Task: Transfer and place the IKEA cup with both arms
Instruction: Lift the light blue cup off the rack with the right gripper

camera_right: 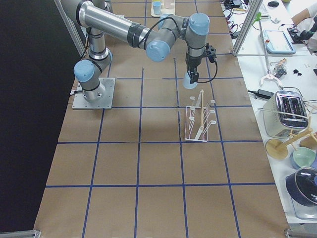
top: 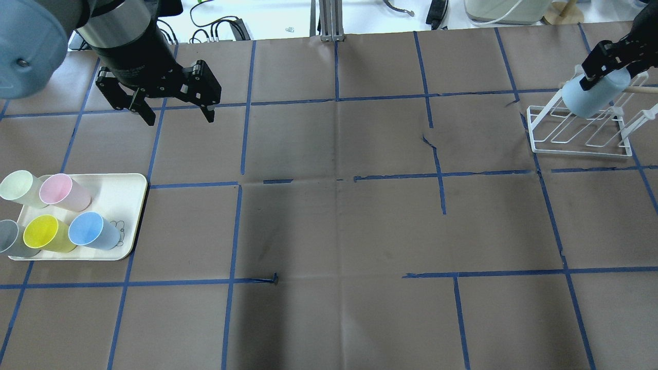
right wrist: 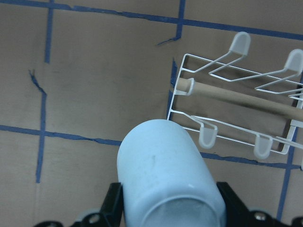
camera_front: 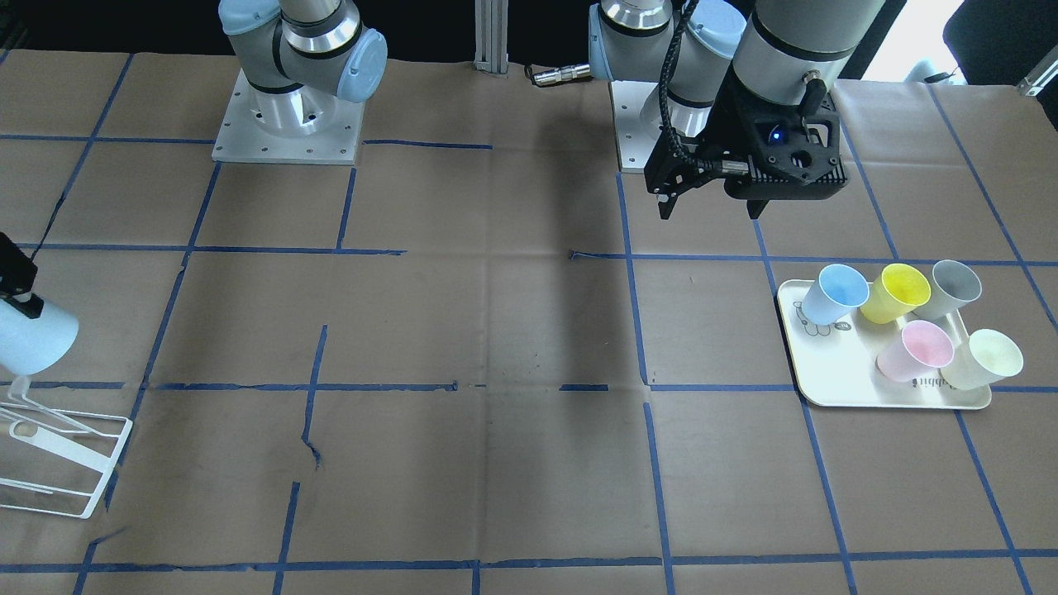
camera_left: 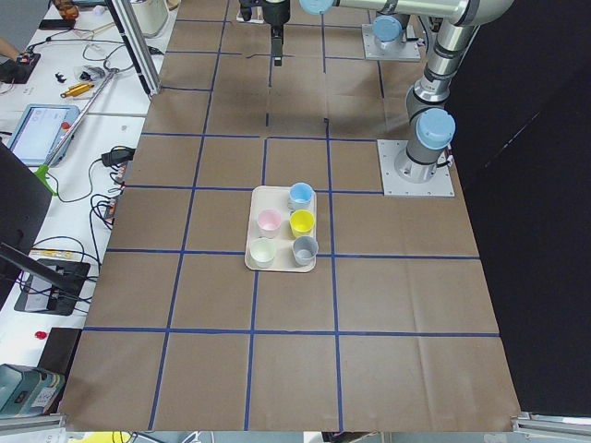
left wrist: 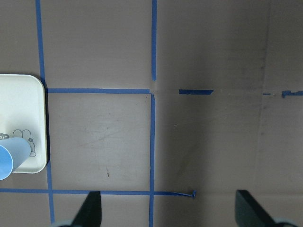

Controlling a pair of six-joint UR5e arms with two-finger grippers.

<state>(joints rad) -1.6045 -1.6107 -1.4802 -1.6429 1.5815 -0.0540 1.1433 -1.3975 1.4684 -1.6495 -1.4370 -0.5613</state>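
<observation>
My right gripper (top: 599,67) is shut on the pale sky-blue IKEA cup (top: 593,96). It holds the cup tilted, base forward, just above the near end of a white wire rack (top: 581,152). The cup also shows at the far left of the front-facing view (camera_front: 33,335), in the right wrist view (right wrist: 165,175) and in the exterior right view (camera_right: 188,79). My left gripper (top: 180,121) is open and empty. It hangs above the table behind the cream tray (top: 126,198). In the left wrist view its gripper (left wrist: 170,210) stands wide apart over bare paper.
The tray (camera_front: 843,384) holds several cups: a brighter blue one (top: 92,231), a yellow one (top: 46,234), a pink one (top: 61,191), a pale green one (top: 18,187) and a grey one (top: 7,239). A wooden rod (right wrist: 236,97) lies across the rack (right wrist: 241,42).
</observation>
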